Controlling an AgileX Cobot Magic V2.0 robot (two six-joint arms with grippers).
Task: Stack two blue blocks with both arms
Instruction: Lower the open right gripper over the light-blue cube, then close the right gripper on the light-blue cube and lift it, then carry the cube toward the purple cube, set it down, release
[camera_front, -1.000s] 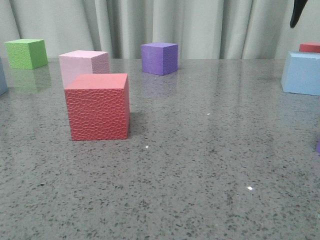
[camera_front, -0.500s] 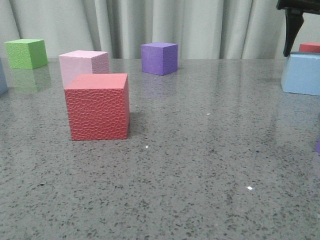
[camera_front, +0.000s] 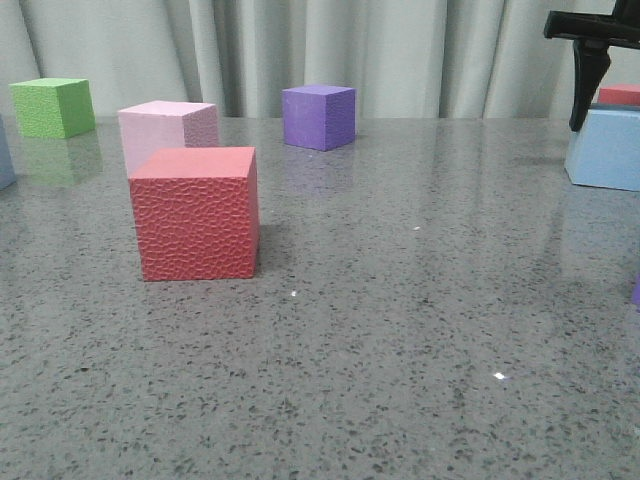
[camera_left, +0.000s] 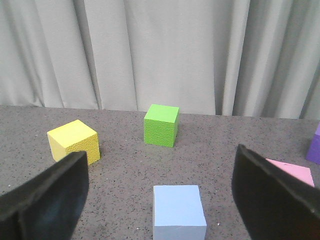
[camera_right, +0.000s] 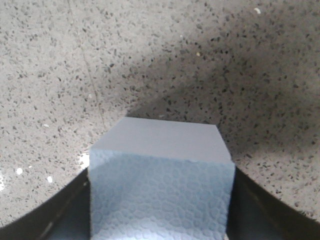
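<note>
Stacking: not begun; both blue blocks rest apart on the table (camera_front: 400, 330). Right gripper (camera_right: 160, 220): fingers flank one blue block (camera_right: 162, 175), full clamping unconfirmed. Left gripper (camera_left: 160, 200): spread wide, empty, high and short of the other blue block (camera_left: 178, 211).

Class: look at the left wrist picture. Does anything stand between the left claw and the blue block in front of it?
Nothing visible does. The blue block sits on bare table ahead of and below the open left claw; the green and yellow cubes lie beyond it.

Pale pleated curtain (camera_front: 420, 55) hangs behind a glossy grey speckled table (camera_front: 400, 330).
</note>
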